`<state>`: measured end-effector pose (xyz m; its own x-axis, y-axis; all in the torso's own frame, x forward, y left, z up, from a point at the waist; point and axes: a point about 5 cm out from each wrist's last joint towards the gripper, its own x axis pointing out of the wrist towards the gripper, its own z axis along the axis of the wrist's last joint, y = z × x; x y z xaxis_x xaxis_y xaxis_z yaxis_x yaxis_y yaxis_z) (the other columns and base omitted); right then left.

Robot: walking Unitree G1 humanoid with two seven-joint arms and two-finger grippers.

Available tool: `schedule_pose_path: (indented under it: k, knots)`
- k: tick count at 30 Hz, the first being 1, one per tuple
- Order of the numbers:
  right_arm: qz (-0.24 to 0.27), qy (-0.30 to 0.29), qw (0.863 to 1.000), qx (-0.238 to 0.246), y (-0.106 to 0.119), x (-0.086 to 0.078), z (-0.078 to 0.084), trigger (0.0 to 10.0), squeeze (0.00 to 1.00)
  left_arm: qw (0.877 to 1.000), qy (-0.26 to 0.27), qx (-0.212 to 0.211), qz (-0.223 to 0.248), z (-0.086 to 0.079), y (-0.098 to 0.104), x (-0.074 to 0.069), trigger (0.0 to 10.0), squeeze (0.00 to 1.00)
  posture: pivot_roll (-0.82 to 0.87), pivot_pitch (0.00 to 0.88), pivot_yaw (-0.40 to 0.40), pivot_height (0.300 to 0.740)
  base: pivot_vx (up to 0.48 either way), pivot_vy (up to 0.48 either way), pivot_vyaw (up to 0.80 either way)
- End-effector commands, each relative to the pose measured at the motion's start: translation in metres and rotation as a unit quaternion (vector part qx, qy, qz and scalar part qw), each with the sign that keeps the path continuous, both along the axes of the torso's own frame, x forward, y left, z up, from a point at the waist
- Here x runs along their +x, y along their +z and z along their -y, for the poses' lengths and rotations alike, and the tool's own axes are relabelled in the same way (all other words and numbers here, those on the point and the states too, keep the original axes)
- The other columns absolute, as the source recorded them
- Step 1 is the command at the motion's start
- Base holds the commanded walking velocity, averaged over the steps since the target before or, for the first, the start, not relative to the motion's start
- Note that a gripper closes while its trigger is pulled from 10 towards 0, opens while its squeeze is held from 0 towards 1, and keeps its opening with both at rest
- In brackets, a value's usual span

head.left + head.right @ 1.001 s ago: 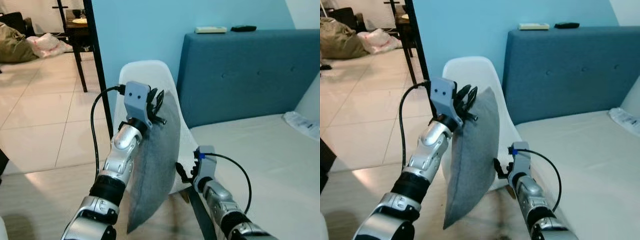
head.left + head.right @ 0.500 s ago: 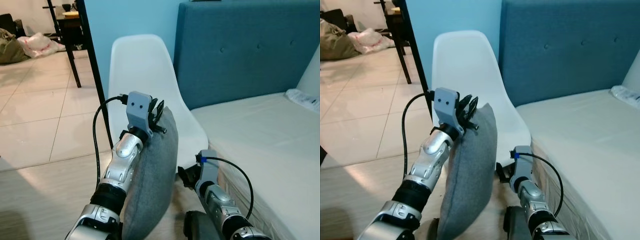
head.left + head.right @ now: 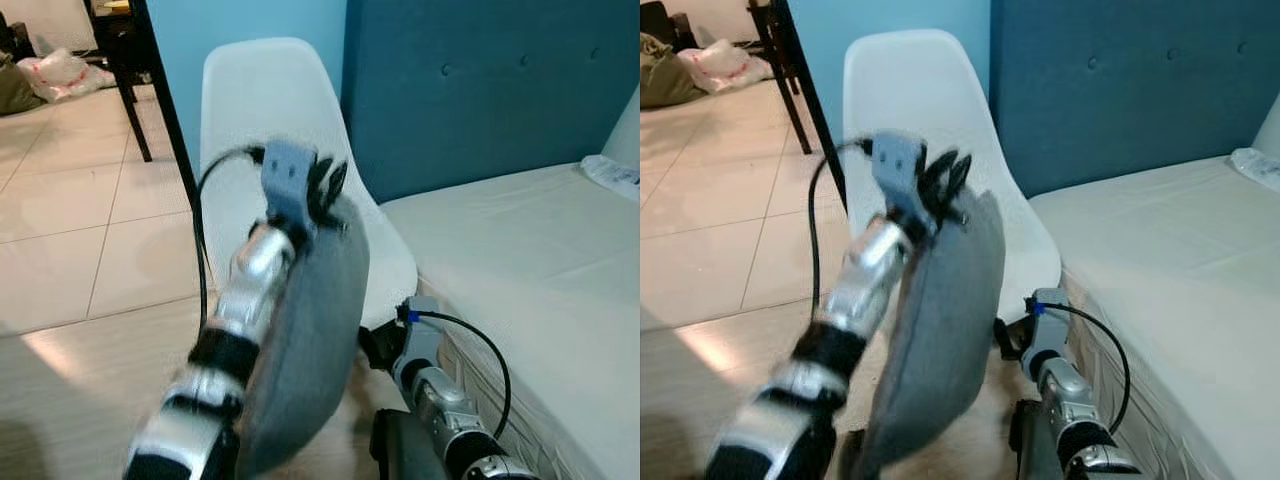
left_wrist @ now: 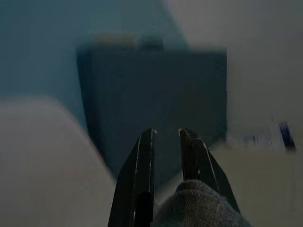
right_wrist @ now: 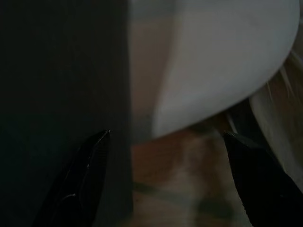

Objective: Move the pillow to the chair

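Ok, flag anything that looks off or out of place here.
Nothing looks damaged or spilled. The one unusual thing is the grey pillow, which hangs in the air by its top corner from the left hand, in front of the white chair and not yet on it. The right hand is open, low beside the bed.

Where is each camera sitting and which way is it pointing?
Left eye view: head, looking forward and down; left gripper holding the grey pillow before the white chair, right gripper low by the bed.
Right eye view: same scene, other eye.
Left wrist view: along its fingers, pillow corner pinched, blue headboard ahead.
Right wrist view: along spread fingers under the chair seat.
All share the chair.
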<state>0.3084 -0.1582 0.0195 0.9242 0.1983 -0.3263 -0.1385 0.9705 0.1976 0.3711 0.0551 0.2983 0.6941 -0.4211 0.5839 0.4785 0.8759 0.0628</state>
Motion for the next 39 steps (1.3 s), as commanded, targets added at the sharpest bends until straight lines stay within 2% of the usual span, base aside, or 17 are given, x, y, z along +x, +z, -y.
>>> schedule_pose_path:
  k: [1,3,4,5,7,10,11,12,13,17,19,20,22,24,25,31,39]
  knots:
    - [0.006,-0.004,1.000,0.010,0.000,-0.001,-0.001,10.0,0.00,0.998,-0.011,-0.027,0.055,-0.003,0.032,-0.006,10.0,0.00,-0.07,0.038,0.038,0.533,0.000,0.000,0.00]
    - [0.006,-0.006,1.000,0.010,0.000,-0.002,-0.001,10.0,0.00,0.998,-0.013,-0.028,0.062,-0.003,0.037,-0.007,10.0,0.00,-0.08,0.038,0.040,0.533,0.000,0.000,0.00]
    - [0.007,-0.011,1.000,0.012,-0.002,-0.004,0.000,10.0,0.00,0.995,-0.020,-0.033,0.094,-0.002,0.060,-0.010,10.0,0.00,-0.08,0.043,0.052,0.533,0.000,0.000,0.00]
    - [0.007,-0.011,1.000,0.012,-0.002,-0.004,0.000,10.0,0.00,0.995,-0.020,-0.033,0.094,-0.002,0.060,-0.010,10.0,0.00,-0.08,0.043,0.052,0.533,0.000,0.000,0.00]
    - [0.008,-0.017,1.000,0.014,-0.003,-0.006,0.002,10.0,0.00,0.992,-0.016,-0.034,0.117,-0.002,0.077,-0.010,10.0,0.00,-0.09,0.053,0.061,0.533,0.000,0.000,0.00]
    - [0.008,-0.019,1.000,0.014,-0.003,-0.007,0.002,10.0,0.00,0.992,0.000,-0.031,0.122,-0.003,0.083,-0.007,10.0,0.00,-0.09,0.056,0.063,0.533,0.000,0.000,0.00]
    - [0.008,-0.020,1.000,0.015,-0.004,-0.008,0.003,10.0,0.00,0.992,0.030,-0.023,0.123,-0.005,0.086,-0.002,10.0,0.00,-0.10,0.066,0.069,0.533,0.000,0.000,0.00]
    - [0.008,-0.025,1.000,0.018,-0.007,-0.012,0.003,10.0,0.00,0.987,0.132,0.008,0.095,-0.013,0.075,0.015,10.0,0.00,-0.11,0.081,0.077,0.533,0.000,0.000,0.00]
    - [0.007,-0.026,0.999,0.018,-0.009,-0.014,0.003,10.0,0.00,0.981,0.175,0.024,0.076,-0.018,0.064,0.022,10.0,0.00,-0.12,0.091,0.083,0.533,0.000,0.000,0.00]
    - [0.007,-0.028,0.999,0.020,-0.011,-0.019,0.002,10.0,0.00,0.974,0.219,0.045,0.035,-0.026,0.043,0.032,10.0,0.00,-0.14,0.111,0.094,0.533,0.000,0.000,0.00]
    - [0.006,-0.033,0.999,0.023,-0.015,-0.027,0.003,10.0,0.00,0.961,0.263,0.082,-0.024,-0.038,0.010,0.041,10.0,0.00,-0.15,0.130,0.102,0.533,0.000,0.000,0.00]
    - [0.006,-0.033,0.999,0.023,-0.015,-0.027,0.003,10.0,0.00,0.961,0.263,0.082,-0.024,-0.038,0.010,0.041,10.0,0.00,-0.15,0.130,0.102,0.533,0.000,0.000,0.00]
    - [0.004,-0.040,0.999,0.025,-0.020,-0.038,0.005,10.0,0.00,0.941,0.303,0.113,-0.098,-0.060,-0.030,0.046,10.0,0.00,-0.17,0.153,0.107,0.533,0.000,0.000,0.00]
    - [0.004,-0.041,0.999,0.025,-0.021,-0.040,0.005,10.0,0.00,0.936,0.313,0.120,-0.111,-0.066,-0.038,0.046,10.0,0.00,-0.18,0.159,0.107,0.533,0.000,0.000,0.00]
    - [0.004,-0.041,0.999,0.026,-0.022,-0.043,0.005,10.0,0.00,0.931,0.319,0.118,-0.133,-0.073,-0.047,0.047,10.0,1.00,-0.18,0.165,0.106,0.533,0.000,0.000,0.00]
    - [0.008,-0.036,0.999,0.030,-0.019,-0.045,0.002,10.0,0.00,0.920,0.352,0.110,-0.131,-0.083,-0.045,0.048,10.0,1.00,-0.19,0.167,0.099,0.533,0.000,0.000,0.00]
    - [-0.006,-0.006,0.999,0.040,-0.020,-0.046,-0.010,10.0,0.00,0.919,0.362,0.102,-0.113,-0.083,-0.033,0.048,10.0,1.00,-0.19,0.164,0.099,0.533,0.000,0.000,0.00]
